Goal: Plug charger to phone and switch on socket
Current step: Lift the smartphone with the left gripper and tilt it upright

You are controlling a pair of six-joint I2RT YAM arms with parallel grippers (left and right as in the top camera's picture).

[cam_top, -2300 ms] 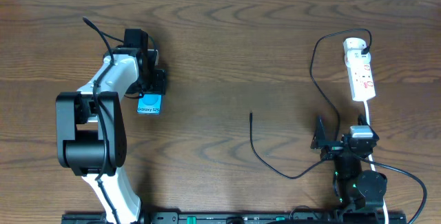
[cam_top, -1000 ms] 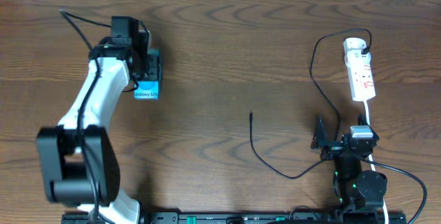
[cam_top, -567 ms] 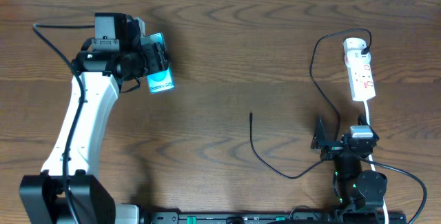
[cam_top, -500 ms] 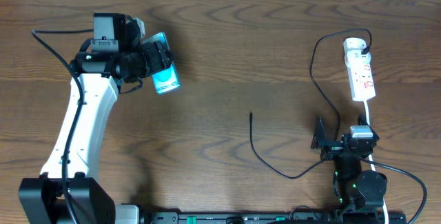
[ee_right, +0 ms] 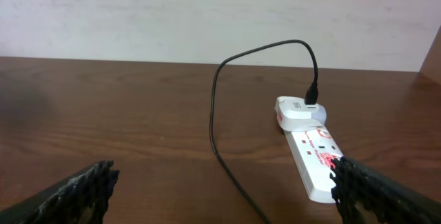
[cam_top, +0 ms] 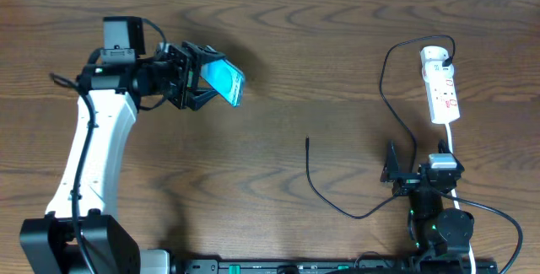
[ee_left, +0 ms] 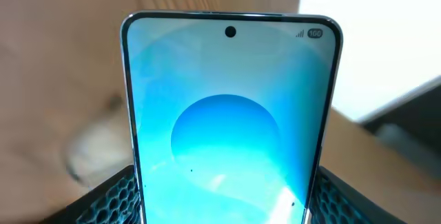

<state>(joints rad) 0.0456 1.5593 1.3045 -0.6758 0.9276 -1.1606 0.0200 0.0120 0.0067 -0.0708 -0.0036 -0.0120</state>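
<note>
**Left fingers.** My left gripper (cam_top: 207,81) is closed on the phone (ee_left: 231,127). The mesh pads (ee_left: 114,198) press on its two long edges near the lower end. The lit blue screen faces the wrist camera, and the upper end stands out past the fingertips. In the overhead view the phone sits tilted between the fingers and appears to be lifted off the table (cam_top: 278,38).

**Right fingers.** My right gripper (cam_top: 395,171) is spread wide and holds nothing. In its wrist view both fingertips sit at the frame's outer edges with the cable and the socket in view between them.

**Task items.**
- The charger (cam_top: 337,209) lies slack on the table. Its plug tip (cam_top: 307,142) is free, well apart from my left fingers and nearer my right ones.
- The cable curves past just beside the right fingers and runs on to a white adapter (ee_right: 301,109) at the far end of the socket (ee_right: 315,156).
- The socket lies ahead of the right fingers and is not touched by them.
- I cannot tell the switch position.

**Assessment.**
- The step in hand is presenting the phone.
- The phone is not plugged in yet, and I judge the switch has not yet been dealt with.
- The next move calls for bringing the phone's port end close to the plug tip.
- My right fingers must then close on the cable just behind that tip and line it up squarely with the port.
- The port is hidden in these views.
</note>
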